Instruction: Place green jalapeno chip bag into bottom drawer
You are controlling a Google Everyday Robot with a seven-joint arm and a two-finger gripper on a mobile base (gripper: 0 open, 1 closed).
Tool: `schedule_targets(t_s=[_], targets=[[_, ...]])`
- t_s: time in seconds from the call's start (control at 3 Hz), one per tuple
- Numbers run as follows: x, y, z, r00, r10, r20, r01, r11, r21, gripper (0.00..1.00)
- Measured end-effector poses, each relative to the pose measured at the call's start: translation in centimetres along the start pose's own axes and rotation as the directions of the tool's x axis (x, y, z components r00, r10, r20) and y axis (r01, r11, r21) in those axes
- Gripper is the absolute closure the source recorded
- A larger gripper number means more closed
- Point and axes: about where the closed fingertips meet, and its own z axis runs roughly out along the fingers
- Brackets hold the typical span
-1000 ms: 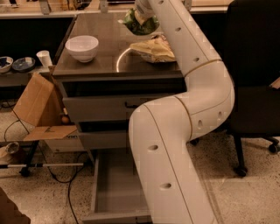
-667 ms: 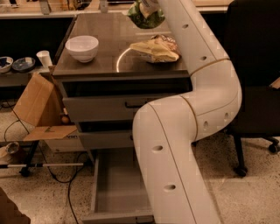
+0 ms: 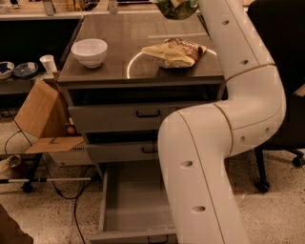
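- green bag (image 3: 177, 8): hangs in the air above the back-right part of the cabinet (image 3: 119, 33) top, clear of the surface. Its upper part is cut by the frame edge.
- gripper (image 3: 178, 2): right at the top edge, above the cabinet's back right, mostly cropped. It is holding the green bag, judged from the bag hanging with nothing under it.
- arm (image 3: 248, 95): comes down the cabinet's right side, bends at cabinet-front height, and its lower link crosses in front of the cabinet's lower right.
- tan bag (image 3: 172, 52): lies flat on the cabinet top, front right, below the green bag and apart from it. Not the target.
- bowl (image 3: 89, 51): white, upright, on the cabinet top at front left, well apart from both bags.
- upper drawers (image 3: 143, 114): two shallow ones on the cabinet front, both closed.
- bottom drawer (image 3: 136, 200): pulled out from the cabinet base, and nothing shows on its grey floor. Its right part is hidden behind the arm.
- box (image 3: 38, 114): cardboard, flaps open, just left of the cabinet.
- Done, as I judge it: grasp made, bag lifted off the top, drawer already open.
- Left: carry the bag forward past the cabinet's front edge, lower it into the bottom drawer, let go. The bag is still going up, so the whole descent remains.
- Progress: roughly a third to halfway.
- Watch: the arm's lower link sits over the drawer's right side, so the left half looks like the freer drop zone.
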Motion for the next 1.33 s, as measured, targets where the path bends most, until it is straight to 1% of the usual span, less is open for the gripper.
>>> schedule_targets(t_s=[0.33,0.67,1.0,1.33], targets=[[0.8,-2.3,-2.1,1.0,-0.002,0.015,0.002,0.9999,0.014,1.0],[0.6,-2.6,-2.9,0.999,-0.024,0.023,0.024,0.9997,0.01,1.0],[0.6,-2.8,-3.3,0.998,-0.061,0.011,0.061,0.9979,0.02,1.0],[0.9,-3.4,-3.1,0.999,-0.052,-0.008,0.053,0.9974,0.048,1.0]])
